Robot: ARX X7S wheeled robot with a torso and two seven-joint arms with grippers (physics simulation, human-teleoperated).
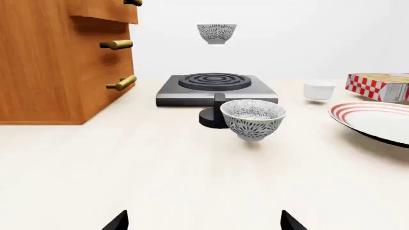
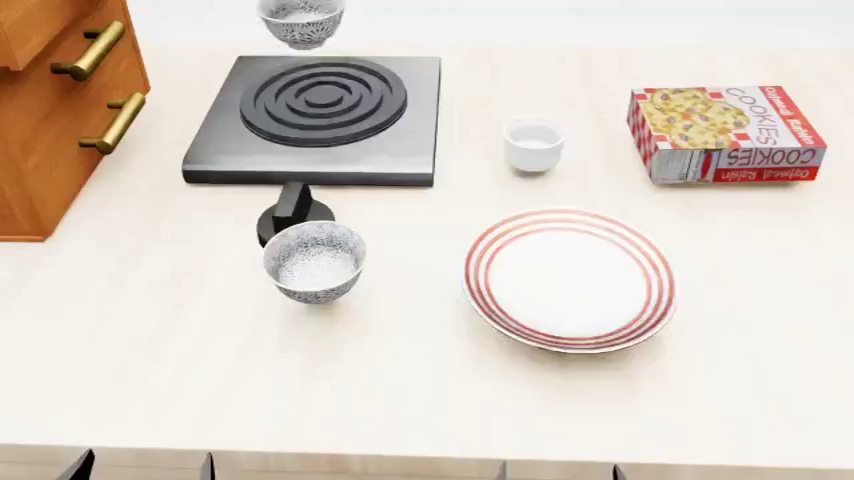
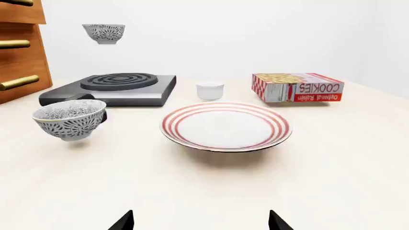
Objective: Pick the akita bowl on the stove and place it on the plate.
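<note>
Bowl (image 1: 216,33) up above the stove (image 1: 216,88), not resting on it, straight ahead of the left gripper (image 1: 204,223) and nearer it than the right gripper (image 3: 201,223), both spread wide, empty, plate (image 2: 571,280) rightward.

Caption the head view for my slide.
Two patterned bowls, one above the stove and one by its knob, beside an empty red-ringed plate.

Each claw (image 1: 203,223) shows two black pointed fingertips.
</note>
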